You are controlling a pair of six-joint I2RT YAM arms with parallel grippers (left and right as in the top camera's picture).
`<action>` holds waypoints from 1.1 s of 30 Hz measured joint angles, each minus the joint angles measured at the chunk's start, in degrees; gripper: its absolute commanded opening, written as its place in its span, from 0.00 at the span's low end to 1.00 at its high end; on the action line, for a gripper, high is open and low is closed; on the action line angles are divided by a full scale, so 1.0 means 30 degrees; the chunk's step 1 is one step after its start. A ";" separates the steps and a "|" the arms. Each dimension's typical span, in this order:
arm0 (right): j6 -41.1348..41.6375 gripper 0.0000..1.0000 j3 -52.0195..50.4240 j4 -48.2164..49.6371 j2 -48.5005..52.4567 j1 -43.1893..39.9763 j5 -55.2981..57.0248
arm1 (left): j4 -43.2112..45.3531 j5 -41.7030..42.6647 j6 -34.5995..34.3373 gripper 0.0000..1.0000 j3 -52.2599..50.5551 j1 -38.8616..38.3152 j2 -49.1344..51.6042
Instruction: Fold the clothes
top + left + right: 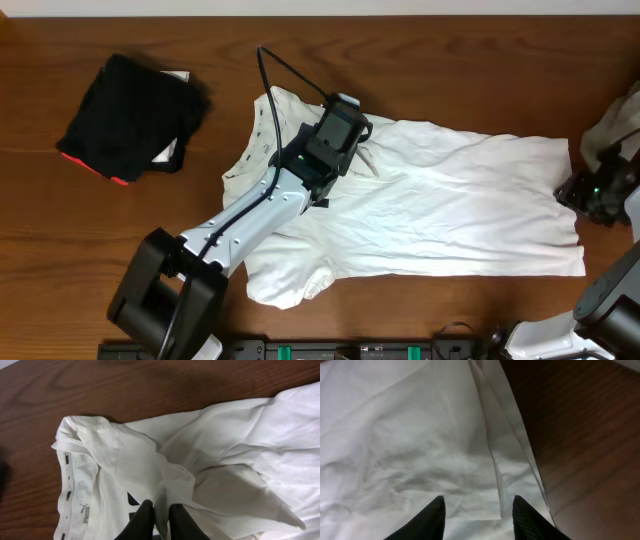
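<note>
The clothes, a white T-shirt point(450, 200), lie spread across the middle and right of the table, collar end to the left and hem to the right. My left gripper point(345, 115) is over the chest near the collar. In the left wrist view it point(160, 510) is shut on a raised fold of the shirt point(165, 460), beside a bit of black lettering point(131, 500) and the grey neck label point(85, 512). My right gripper point(572, 190) is at the hem's right edge. Its fingers point(479, 505) stand apart over the hem corner point(510, 475), with flat cloth between them.
A folded black garment with a red-orange edge point(130, 115) lies at the far left. Bare brown tabletop point(590, 435) runs right of the hem. A pale bundle point(615, 125) sits at the right edge. The arm bases stand along the front edge.
</note>
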 measured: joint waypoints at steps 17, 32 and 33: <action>-0.0627 0.37 -0.0175 0.0423 0.1800 -0.0007 -0.0095 | -0.0073 0.0000 -0.0007 0.17 0.0000 0.0000 0.0000; -0.0466 0.02 -0.0175 0.0408 0.2149 -0.0015 -0.0211 | -0.0663 0.0015 0.0036 0.24 0.0000 0.0000 0.0000; -0.0437 0.03 -0.0175 0.0408 0.2149 -0.0015 -0.0219 | -0.0714 0.0015 -0.0007 0.24 0.0000 0.0000 0.0000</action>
